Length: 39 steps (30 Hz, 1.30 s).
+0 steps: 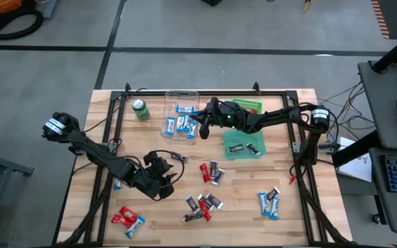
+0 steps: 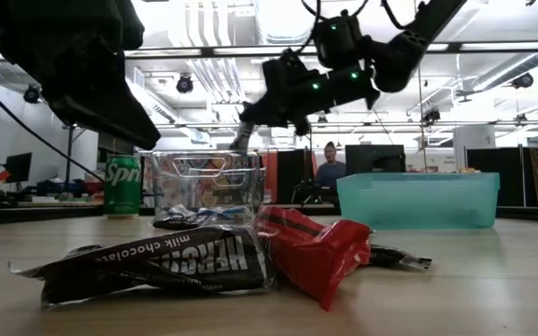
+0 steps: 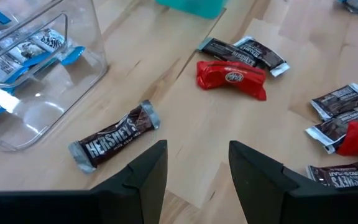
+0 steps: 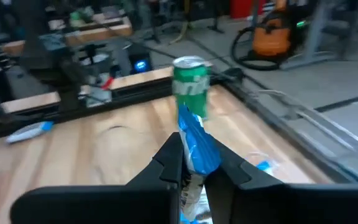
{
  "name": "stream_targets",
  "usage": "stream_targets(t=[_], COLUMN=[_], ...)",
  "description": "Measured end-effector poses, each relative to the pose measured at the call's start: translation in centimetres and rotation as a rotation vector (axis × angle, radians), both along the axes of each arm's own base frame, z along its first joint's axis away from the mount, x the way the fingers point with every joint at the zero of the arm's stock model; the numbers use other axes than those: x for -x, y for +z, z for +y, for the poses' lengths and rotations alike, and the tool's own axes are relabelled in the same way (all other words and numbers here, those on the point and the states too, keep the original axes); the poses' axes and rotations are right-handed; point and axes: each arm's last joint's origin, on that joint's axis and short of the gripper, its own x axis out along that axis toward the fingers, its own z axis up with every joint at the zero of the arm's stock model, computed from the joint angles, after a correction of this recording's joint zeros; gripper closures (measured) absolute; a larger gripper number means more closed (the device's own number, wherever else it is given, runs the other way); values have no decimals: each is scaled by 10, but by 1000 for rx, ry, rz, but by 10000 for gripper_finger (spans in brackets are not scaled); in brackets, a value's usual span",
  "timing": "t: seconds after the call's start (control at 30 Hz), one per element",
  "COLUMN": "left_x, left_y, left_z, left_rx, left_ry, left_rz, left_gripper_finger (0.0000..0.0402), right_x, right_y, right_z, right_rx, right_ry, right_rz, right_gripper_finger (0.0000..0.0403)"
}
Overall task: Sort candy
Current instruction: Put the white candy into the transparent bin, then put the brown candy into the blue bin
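Nearest, a Hershey's bar [image 2: 148, 264] lies on the tabletop [image 1: 288, 172] with scattered candy [image 1: 211, 172], while the left tool [image 1: 165, 170] hovers open at lower left and the right tool [image 1: 200, 124], at upper centre, pinches a blue-and-white bar [image 4: 196, 144] over the clear bin [image 1: 171, 98].

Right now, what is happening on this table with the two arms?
The robot is sorting wrapped candy. The right gripper is shut on a blue-and-white candy and holds it above the clear container, which already has several blue-and-white ones. The left gripper is open and hovers over a black-and-silver bar lying on the table. Two dark bars lie in the teal tray. Many candies remain scattered, and a green soda can stands nearby.
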Motion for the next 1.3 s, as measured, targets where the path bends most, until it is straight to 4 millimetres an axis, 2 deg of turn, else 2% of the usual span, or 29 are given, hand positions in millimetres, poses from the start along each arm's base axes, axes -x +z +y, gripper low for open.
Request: stream_targets(t=[0.13,0.27,0.4,0.5,0.73,0.9,1.1,1.3], left_x=[0,0,0,0,-7,-20,-32,-36], left_y=[0,0,0,1,-15,-33,-48,-55], left_z=[0,1,1,2,1,3,26,50], left_rx=[-4,-8,-35,-75,-206,-326,-406,-381], left_ry=[4,3,-8,1,0,-76,-134,-207], left_rz=[-1,-1,3,-5,32,109,248,357], left_gripper_finger=[248,248,248,248,239,215,206,217], right_x=[-12,-23,-27,-23,8,37,70,86], right_y=[-2,-9,-2,4,33,57,71,78], right_z=[1,0,-1,2,26,54,84,105], right_rx=[-26,-56,-68,-88,-104,-66,-61,-75], right_ry=[45,59,60,77,141,202,264,318], right_rz=[93,184,213,262,372,342,293,245], right_gripper_finger=[350,284,224,192,173,175,174,174])
